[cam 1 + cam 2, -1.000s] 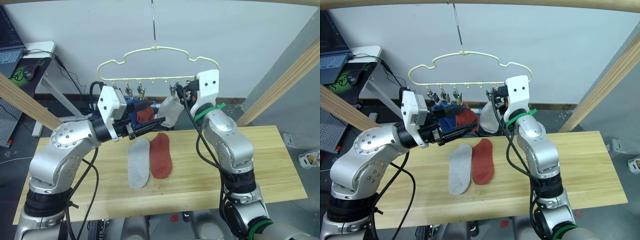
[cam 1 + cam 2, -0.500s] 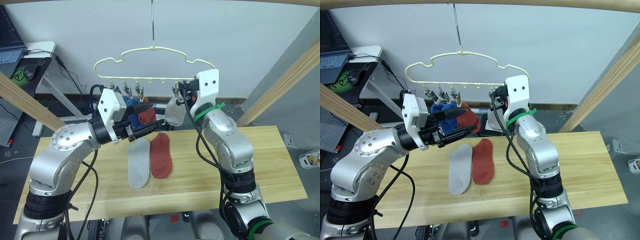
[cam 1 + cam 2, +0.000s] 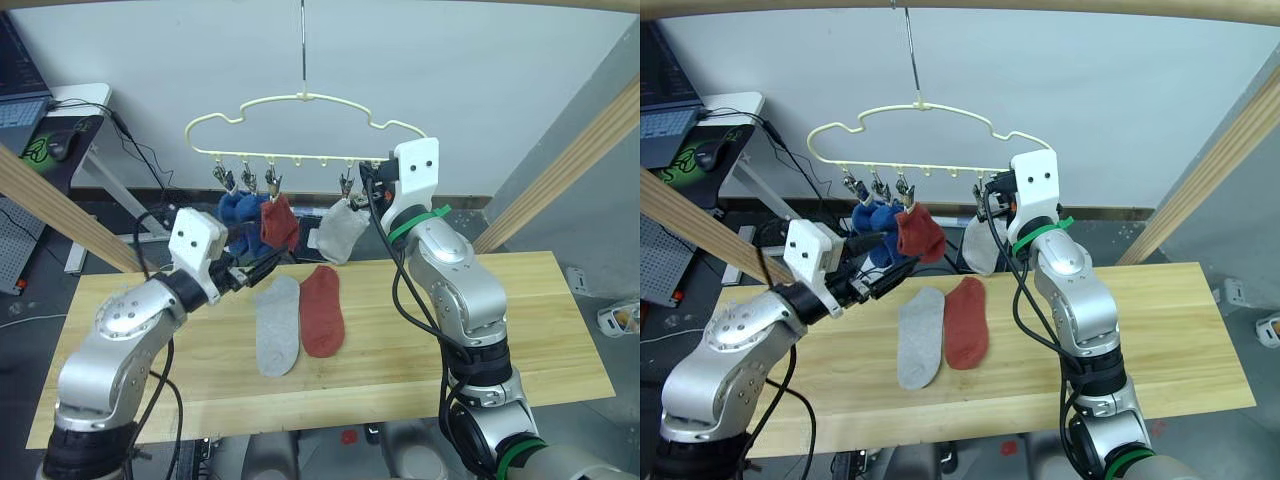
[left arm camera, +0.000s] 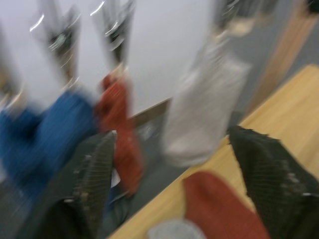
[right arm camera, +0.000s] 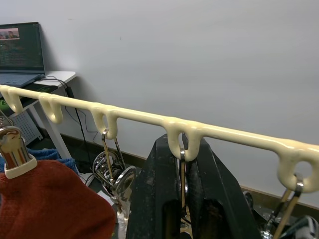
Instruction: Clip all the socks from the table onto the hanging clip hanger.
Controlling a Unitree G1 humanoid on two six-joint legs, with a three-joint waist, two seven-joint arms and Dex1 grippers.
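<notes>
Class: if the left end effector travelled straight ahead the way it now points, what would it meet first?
Probably the hanging grey sock, centred between the open left end effector's fingers; depth is unclear, so this is a judgement.

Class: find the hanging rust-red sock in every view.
Left eye view: red sock hanging from clip hanger, third from left.
Right eye view: same.
Left wrist view: between blue socks and grey sock.
Right wrist view: beneath hanger bar.
Shared landmark: its metal clip.

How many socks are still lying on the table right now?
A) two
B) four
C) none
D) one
A: one grey sock and one rust red sock lie side by side on the table, while the others hang from the clip hanger.
</notes>
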